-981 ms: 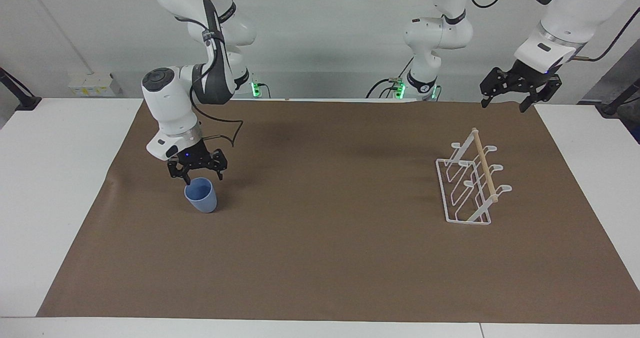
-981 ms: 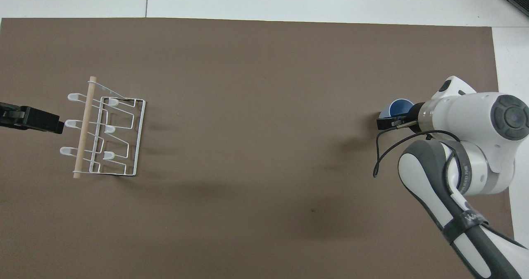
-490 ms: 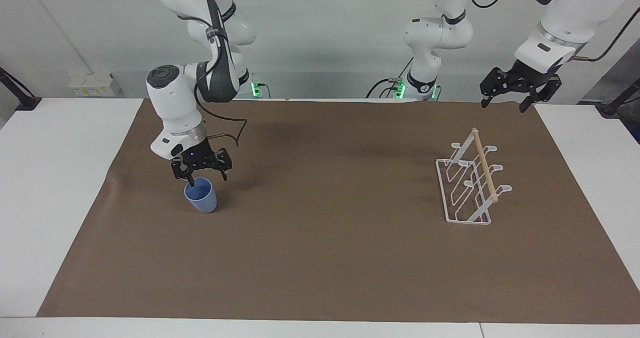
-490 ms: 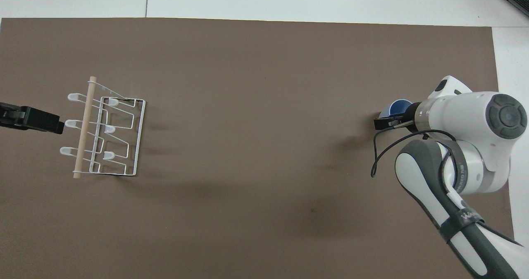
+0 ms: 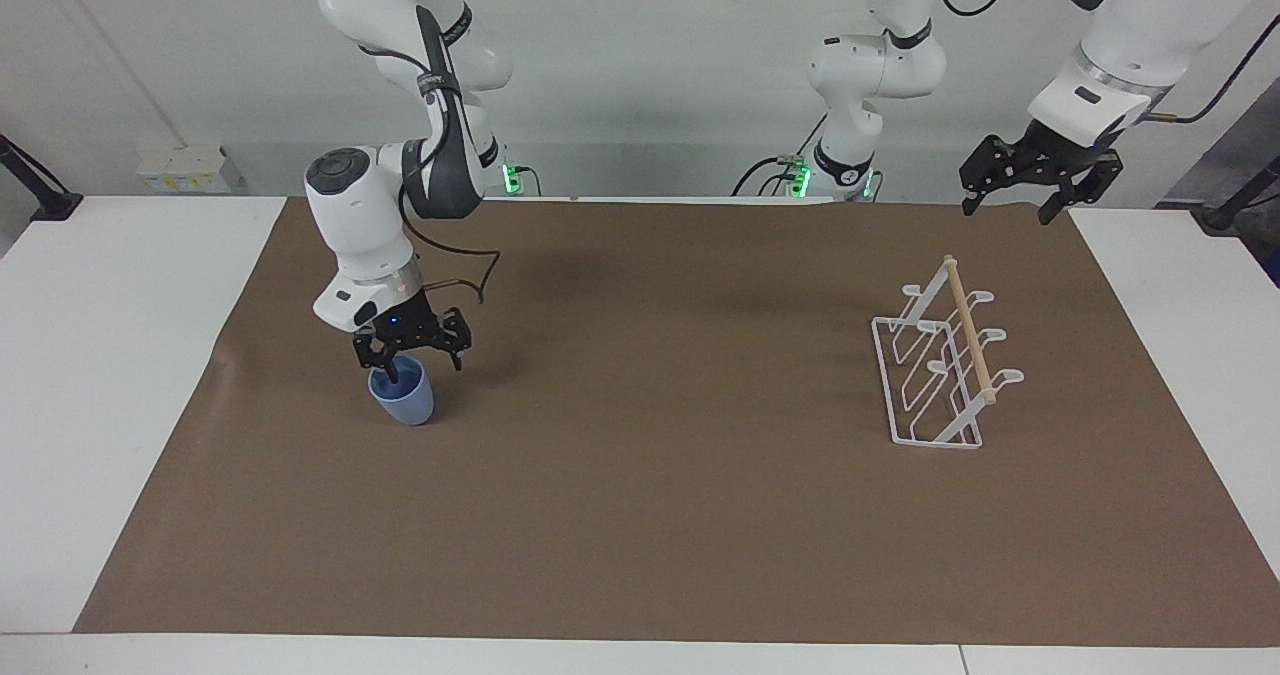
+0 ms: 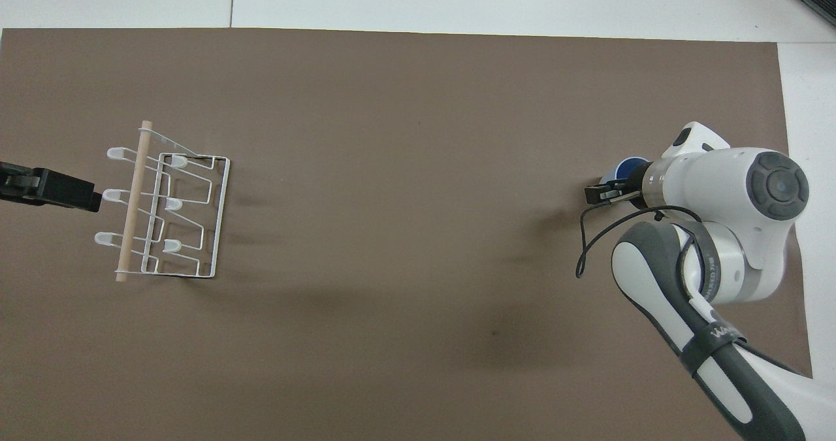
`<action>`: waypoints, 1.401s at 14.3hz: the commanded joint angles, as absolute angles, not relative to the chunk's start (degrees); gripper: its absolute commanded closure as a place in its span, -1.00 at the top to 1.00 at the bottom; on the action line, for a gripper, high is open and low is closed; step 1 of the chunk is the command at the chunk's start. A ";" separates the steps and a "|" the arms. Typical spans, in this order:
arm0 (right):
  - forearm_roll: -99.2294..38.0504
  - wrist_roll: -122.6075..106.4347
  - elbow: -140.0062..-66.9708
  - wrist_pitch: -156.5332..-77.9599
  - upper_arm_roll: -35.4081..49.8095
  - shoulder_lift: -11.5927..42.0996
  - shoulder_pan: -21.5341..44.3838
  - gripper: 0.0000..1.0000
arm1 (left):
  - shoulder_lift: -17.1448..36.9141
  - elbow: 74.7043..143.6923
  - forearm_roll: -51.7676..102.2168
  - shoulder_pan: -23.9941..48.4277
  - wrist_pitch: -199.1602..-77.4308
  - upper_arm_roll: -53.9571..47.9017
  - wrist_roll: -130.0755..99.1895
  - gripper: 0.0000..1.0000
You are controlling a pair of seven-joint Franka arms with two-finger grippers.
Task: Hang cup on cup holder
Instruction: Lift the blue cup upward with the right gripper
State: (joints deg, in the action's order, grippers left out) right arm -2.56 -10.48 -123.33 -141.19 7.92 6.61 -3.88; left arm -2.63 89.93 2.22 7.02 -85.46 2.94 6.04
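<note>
The light-blue cup (image 5: pixel 403 401) stands upright on the brown mat at the right arm's end of the table; only its rim shows in the overhead view (image 6: pixel 626 166). My right gripper (image 5: pixel 412 363) is open, low over the cup, with one finger dipping into its mouth and the other outside the rim; the overhead view shows it too (image 6: pixel 615 185). The white wire cup holder (image 5: pixel 938 367) with its wooden dowel (image 5: pixel 968 327) stands at the left arm's end, also in the overhead view (image 6: pixel 171 204). My left gripper (image 5: pixel 1008 213) (image 6: pixel 81 196) waits open, raised beside the holder.
The brown mat (image 5: pixel 660 475) covers most of the table, with bare white table (image 5: pixel 110 355) at both ends. The right arm's elbow and a loose black cable (image 6: pixel 591 245) hang over the mat near the cup.
My right gripper has come down and shifted slightly over the cup, so one finger now sits in its mouth. The cup, the holder and my left arm have not moved.
</note>
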 commanded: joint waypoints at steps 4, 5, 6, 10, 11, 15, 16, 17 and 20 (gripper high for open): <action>-0.88 -9.49 -123.84 -141.51 8.09 6.42 -4.13 -0.95 | -4.22 91.76 2.11 7.47 -85.78 3.34 6.68 1.00; -0.88 -9.49 -123.84 -141.33 8.09 6.42 -4.30 -1.00 | -4.22 91.76 2.11 7.47 -85.69 3.34 6.68 1.00; -0.88 -9.58 -123.84 -141.07 8.09 6.42 -4.57 -1.00 | -4.31 91.76 2.02 7.47 -85.69 3.34 6.68 1.00; -0.88 -9.49 -123.66 -138.87 8.09 6.24 -4.57 -1.00 | -4.31 91.76 2.11 7.47 -85.69 3.34 6.68 1.00; -0.88 -9.58 -123.31 -137.82 8.09 6.24 -4.48 -1.00 | -4.22 91.76 2.11 7.47 -85.69 3.34 6.68 1.00; -1.23 -9.75 -114.91 -125.47 8.09 5.10 -5.62 -1.00 | -4.22 91.76 2.02 7.47 -85.61 3.34 6.50 1.00; -1.32 -9.76 -111.57 -120.98 8.09 5.10 -6.32 -1.00 | -4.31 91.76 2.02 7.47 -85.43 3.34 6.42 1.00; -1.41 -9.76 -108.58 -117.46 8.09 5.10 -6.68 -1.00 | -4.31 91.76 2.02 7.47 -85.17 3.34 6.42 1.00; -1.67 -9.67 -102.85 -109.89 8.09 4.57 -7.29 -1.00 | -4.31 91.76 2.02 7.30 -85.17 3.43 6.59 1.00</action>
